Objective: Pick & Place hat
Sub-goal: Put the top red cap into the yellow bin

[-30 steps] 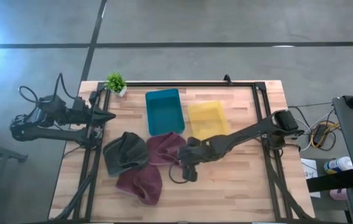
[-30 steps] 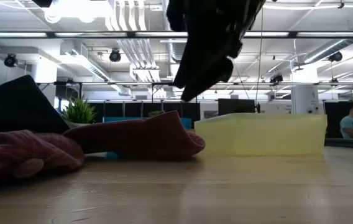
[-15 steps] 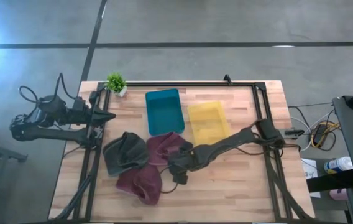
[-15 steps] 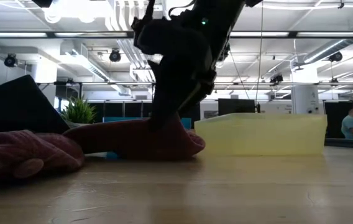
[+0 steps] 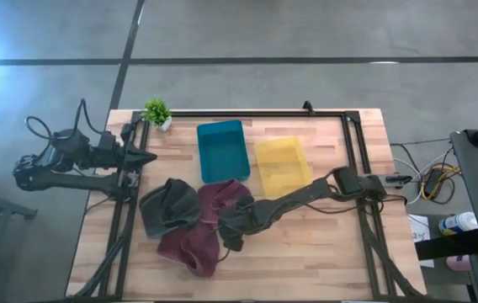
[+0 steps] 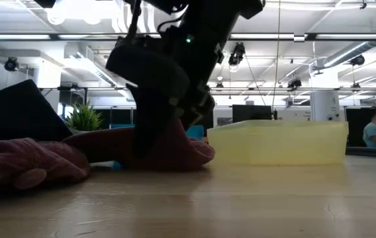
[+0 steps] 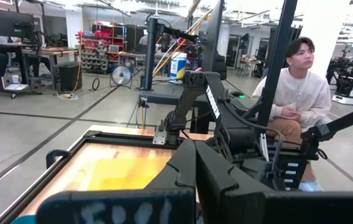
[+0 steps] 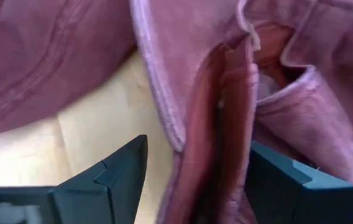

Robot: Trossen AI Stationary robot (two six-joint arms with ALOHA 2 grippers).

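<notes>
Right gripper (image 5: pixel 226 237) low on the tabletop (image 5: pixel 323 252), fingers (image 8: pixel 111 171) wide apart — straddling a fold of the maroon hat (image 8: pixel 226 112), fingertips in view, left gripper (image 5: pixel 142 157) idle at the edge, fingers together.

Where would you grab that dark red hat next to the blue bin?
Probably by its folded brim edge, coming straight down from above. The maroon hat lies flat and floppy, and that raised fold already sits between the right gripper's open fingers.

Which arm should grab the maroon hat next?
Right. Its tool is open, down at the maroon hat, a fold between its fingers. The left tool waits shut at the table's left edge.
</notes>
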